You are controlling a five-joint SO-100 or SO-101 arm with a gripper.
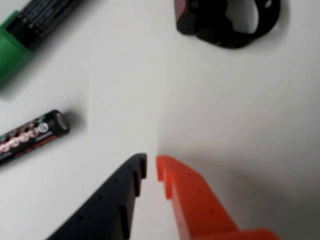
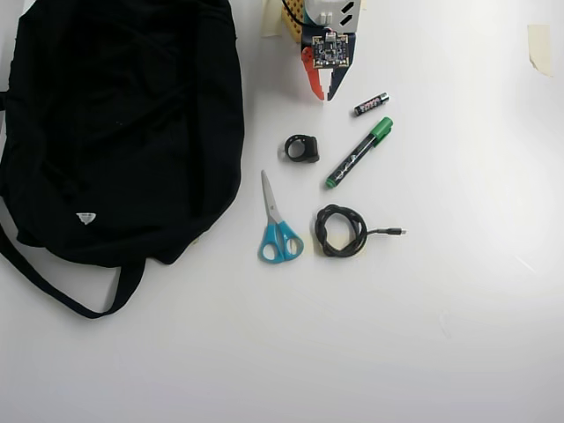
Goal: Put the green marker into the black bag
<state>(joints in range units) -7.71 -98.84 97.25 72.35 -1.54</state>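
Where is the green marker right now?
In the overhead view the green marker lies on the table right of the middle, slanted, between the battery above and the coiled cable below, far from the black bag.

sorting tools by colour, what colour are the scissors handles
Blue; the scissors show best in the overhead view.

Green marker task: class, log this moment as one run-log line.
gripper: nearly shut, empty | marker: on table, untouched | battery: beside marker | bag: left in overhead view | step: waiting
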